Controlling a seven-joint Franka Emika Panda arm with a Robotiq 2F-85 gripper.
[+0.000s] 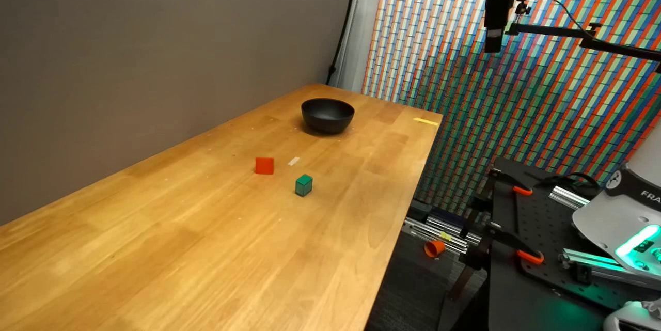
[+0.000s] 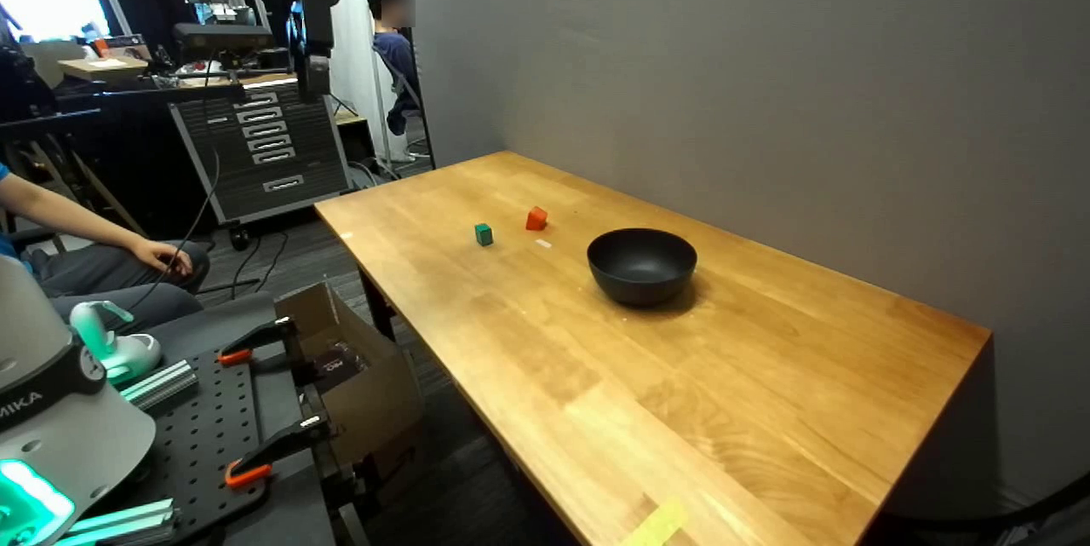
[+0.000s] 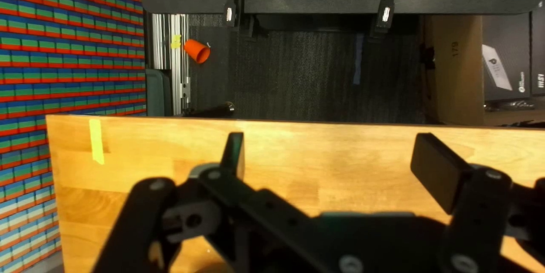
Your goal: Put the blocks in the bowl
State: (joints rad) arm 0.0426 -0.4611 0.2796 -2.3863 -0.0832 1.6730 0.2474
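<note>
The red block and the green block lie a short way apart on the wooden table. They also show in an exterior view as the red block and the green block. The round black bowl stands upright on the table, apart from both blocks; it also shows in an exterior view. My gripper is open with nothing between its fingers. It hangs high above the table's robot-side edge, away from blocks and bowl. Neither block shows in the wrist view.
The wooden table runs along a grey wall panel. A gap with dark floor separates it from the robot's black stand, which carries orange-tipped clamps. A cardboard box and an orange cup are in the gap. A person sits beside the stand.
</note>
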